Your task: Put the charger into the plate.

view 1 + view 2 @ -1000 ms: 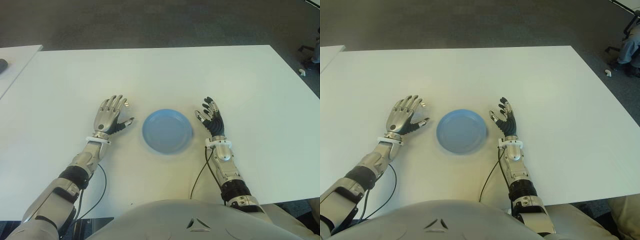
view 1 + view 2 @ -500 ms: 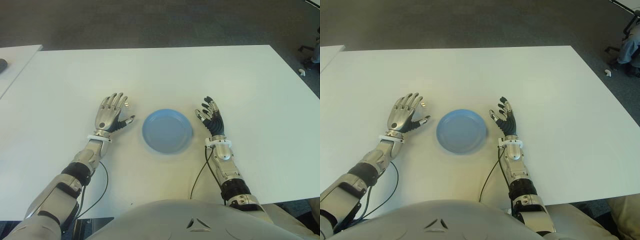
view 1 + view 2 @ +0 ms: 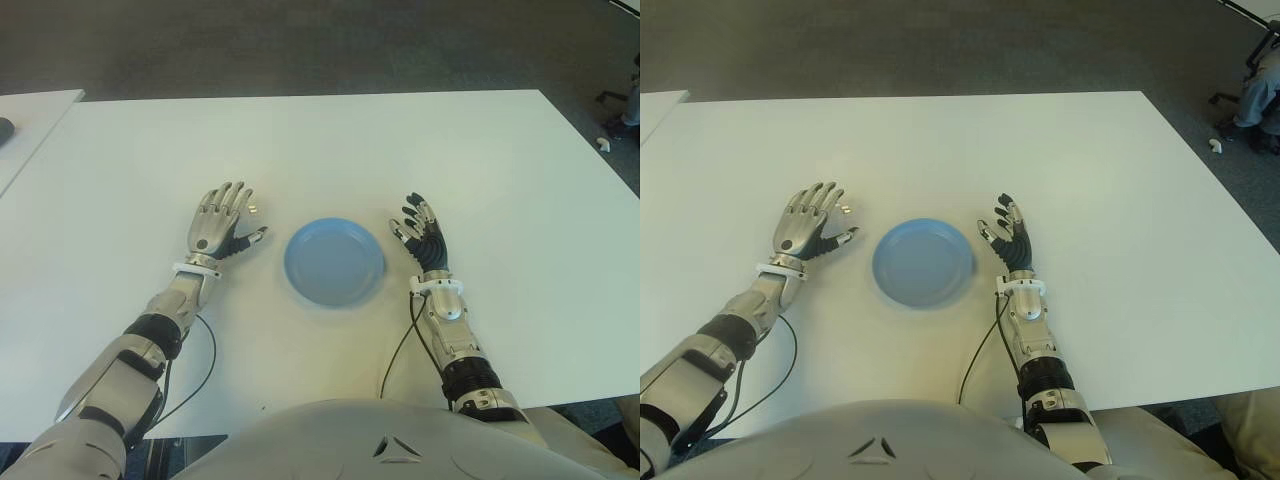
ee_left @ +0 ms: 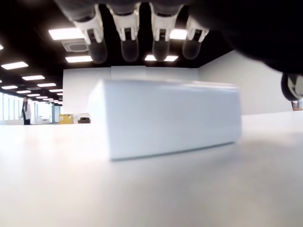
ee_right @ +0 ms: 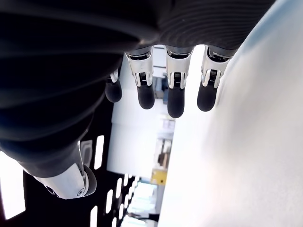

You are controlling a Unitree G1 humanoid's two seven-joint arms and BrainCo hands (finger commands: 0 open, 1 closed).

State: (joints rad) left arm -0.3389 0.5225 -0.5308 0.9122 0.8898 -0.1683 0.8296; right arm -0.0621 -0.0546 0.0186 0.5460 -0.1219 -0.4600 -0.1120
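Now left hand [image 3: 218,228] fingers [image 4: 129,28] are spread and hold nothing, hovering over the white charger [image 4: 165,116], which sits on the surface [image 3: 320,150] just ahead of the palm. In the eye views only a small bit of the charger shows past the fingertips, left of the blue plate [image 3: 334,262]. Versus a second ago, the left hand has shifted slightly forward and left; plate and right hand unchanged. Charger's long axis runs across the left wrist view, broad side facing the camera; which end points where, can't tell. Right hand [image 3: 422,237] shows just right of the plate, fingers [image 5: 175,92] extended, holding nothing.
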